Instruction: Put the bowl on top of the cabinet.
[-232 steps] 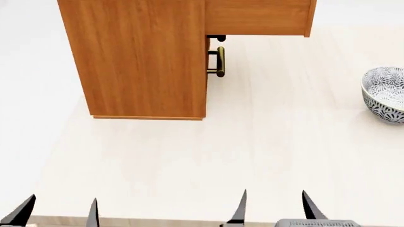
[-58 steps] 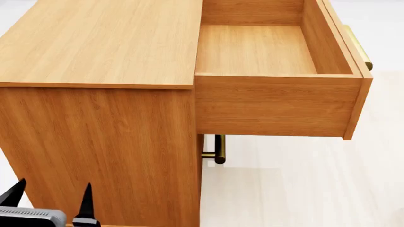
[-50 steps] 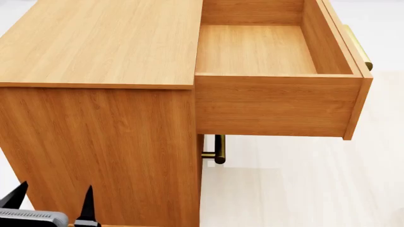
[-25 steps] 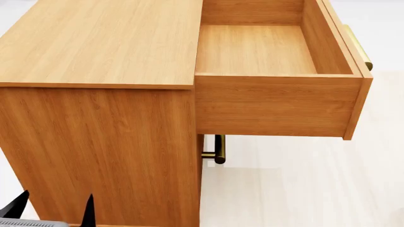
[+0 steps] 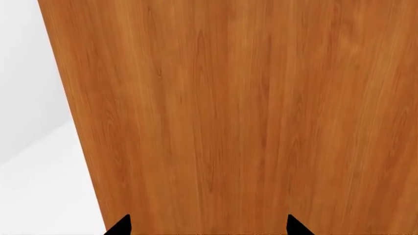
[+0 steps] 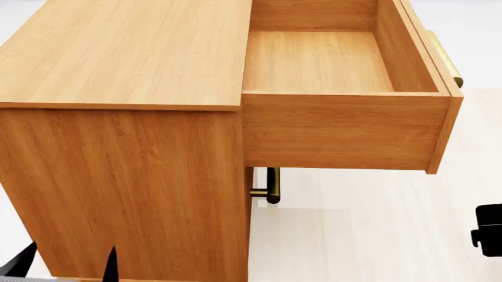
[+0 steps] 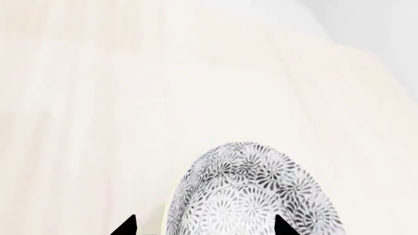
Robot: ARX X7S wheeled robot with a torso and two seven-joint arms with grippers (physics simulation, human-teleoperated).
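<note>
The bowl (image 7: 255,193), white with a dense dark leaf pattern, stands on the pale floor in the right wrist view only. My right gripper (image 7: 203,226) is open close over it: one fingertip is over the patterned inside, the other outside the rim. The orange-brown cabinet (image 6: 126,59) fills the head view, its flat top bare and its top drawer (image 6: 318,59) pulled out and empty. My left gripper (image 6: 64,265) is open low in front of the cabinet's side wall (image 5: 228,112) with nothing between its fingers (image 5: 121,226).
A brass bar handle (image 6: 272,185) sticks out under the open drawer, and another (image 6: 447,59) sits on the drawer front. Pale wood floor (image 6: 361,229) lies to the right of the cabinet. A black part of my right arm (image 6: 489,230) shows at the right edge.
The left gripper has sunk lower in the head view. A black part of the right arm has come in at the right edge. Since 4.6 s ago the head view rose to the cabinet top.
</note>
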